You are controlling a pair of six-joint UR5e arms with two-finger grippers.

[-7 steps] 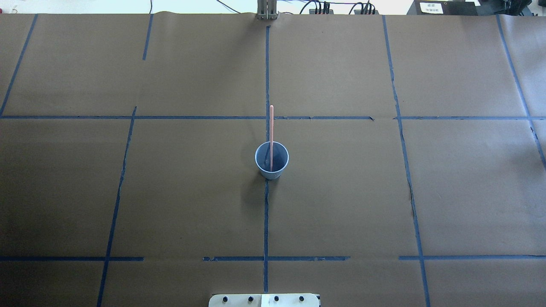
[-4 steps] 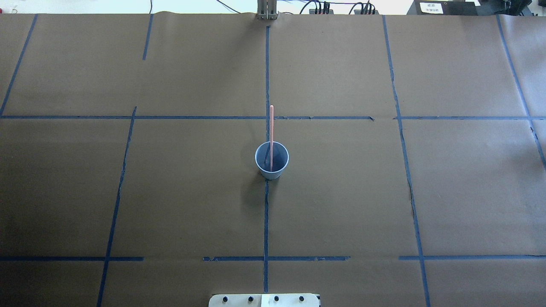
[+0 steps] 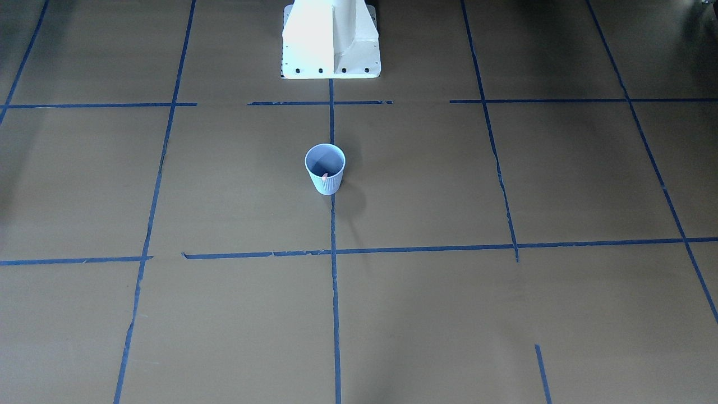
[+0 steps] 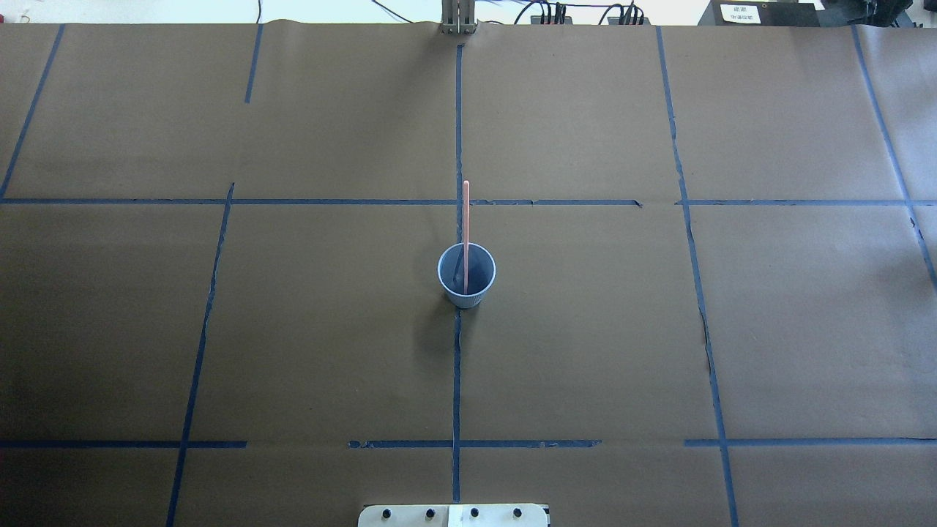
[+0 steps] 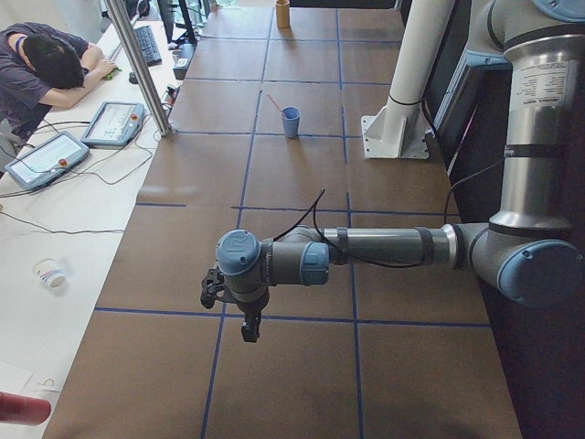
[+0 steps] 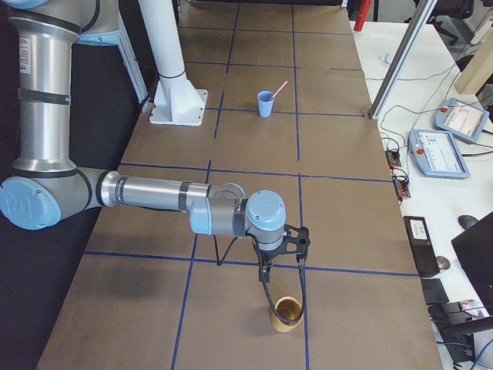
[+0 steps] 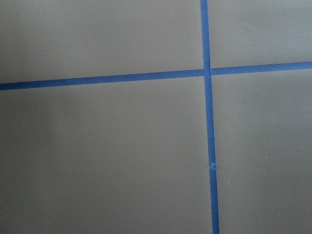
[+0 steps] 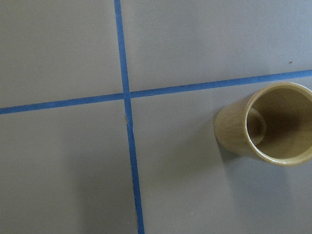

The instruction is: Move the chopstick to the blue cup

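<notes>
The blue cup (image 4: 466, 278) stands upright at the table's middle, on the centre tape line. The pinkish-red chopstick (image 4: 465, 216) stands in it, leaning on the far rim. In the front-facing view only the stick's tip (image 3: 325, 175) shows at the cup's (image 3: 325, 171) rim. The left gripper (image 5: 249, 329) hangs over bare paper far from the cup (image 5: 291, 121). The right gripper (image 6: 264, 271) hangs at the other end of the table, just above a tan cup (image 6: 287, 312). Each gripper shows only in a side view, so I cannot tell whether it is open or shut.
The tan cup (image 8: 273, 124) stands upright and empty beside a tape crossing. The white robot base (image 3: 331, 39) is at the table's near edge. An operator (image 5: 46, 69) sits at a side desk with teach pendants (image 5: 114, 123).
</notes>
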